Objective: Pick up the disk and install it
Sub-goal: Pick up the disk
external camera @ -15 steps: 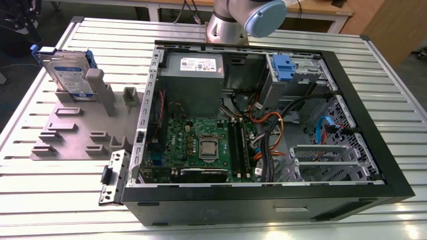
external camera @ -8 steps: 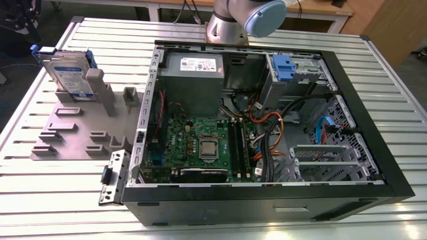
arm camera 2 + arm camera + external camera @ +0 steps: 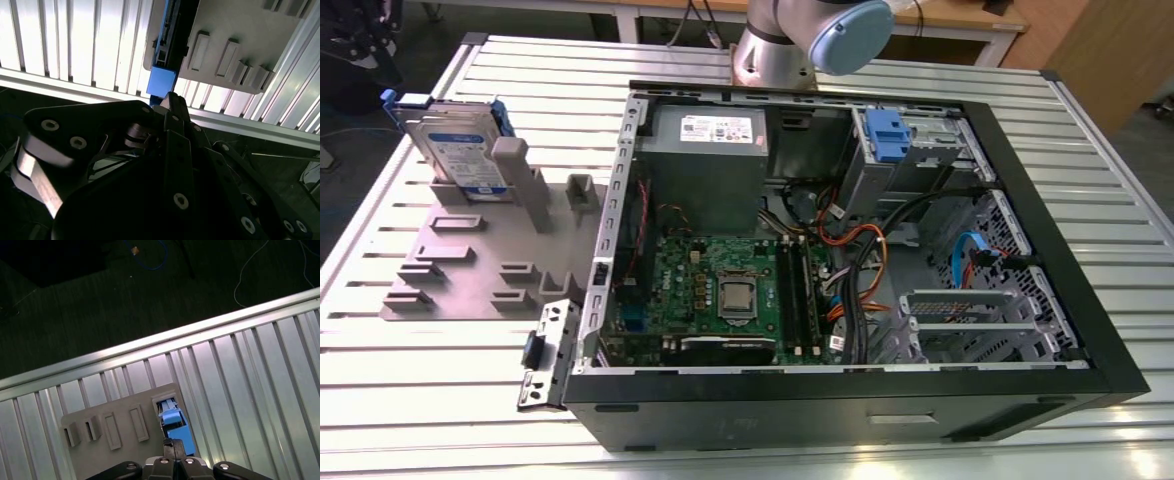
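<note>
Pincer (image 3: 172, 444), fingers together, hovers over the disk (image 3: 175, 422) standing in grey holder (image 3: 120, 452).

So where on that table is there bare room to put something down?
Bare table slats lie free beside the grey fixture, at the exterior view's lower left, and in the strip past the computer case at the exterior view's right. Inside the case it is crowded with a circuit board and cables; the disk stands on the fixture's far end.
</note>
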You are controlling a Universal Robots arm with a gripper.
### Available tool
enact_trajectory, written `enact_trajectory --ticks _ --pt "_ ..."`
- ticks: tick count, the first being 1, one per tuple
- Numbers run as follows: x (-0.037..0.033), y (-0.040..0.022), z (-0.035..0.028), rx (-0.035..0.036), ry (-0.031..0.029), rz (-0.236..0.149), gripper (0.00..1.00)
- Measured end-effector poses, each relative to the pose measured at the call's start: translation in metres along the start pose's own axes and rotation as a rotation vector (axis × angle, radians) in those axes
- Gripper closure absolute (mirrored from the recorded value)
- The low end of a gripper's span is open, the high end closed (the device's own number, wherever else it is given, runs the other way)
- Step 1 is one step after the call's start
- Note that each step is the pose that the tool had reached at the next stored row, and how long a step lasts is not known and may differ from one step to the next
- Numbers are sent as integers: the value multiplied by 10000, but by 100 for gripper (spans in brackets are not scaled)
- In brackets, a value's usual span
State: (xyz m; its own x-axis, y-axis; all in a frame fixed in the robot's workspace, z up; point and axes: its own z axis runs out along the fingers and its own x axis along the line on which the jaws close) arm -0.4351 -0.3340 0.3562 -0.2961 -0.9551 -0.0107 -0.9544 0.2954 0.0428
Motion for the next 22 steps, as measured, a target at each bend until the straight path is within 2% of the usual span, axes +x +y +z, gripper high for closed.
enact_trajectory --ticks 3,6,13,22 --pt "0 0 0 0 3 -54 89" --pt "0 0 2 0 11 -285 89" --pt "0 -1 6 21 40 -1180 89" --pt "0 -1 10 14 69 -1891 89"
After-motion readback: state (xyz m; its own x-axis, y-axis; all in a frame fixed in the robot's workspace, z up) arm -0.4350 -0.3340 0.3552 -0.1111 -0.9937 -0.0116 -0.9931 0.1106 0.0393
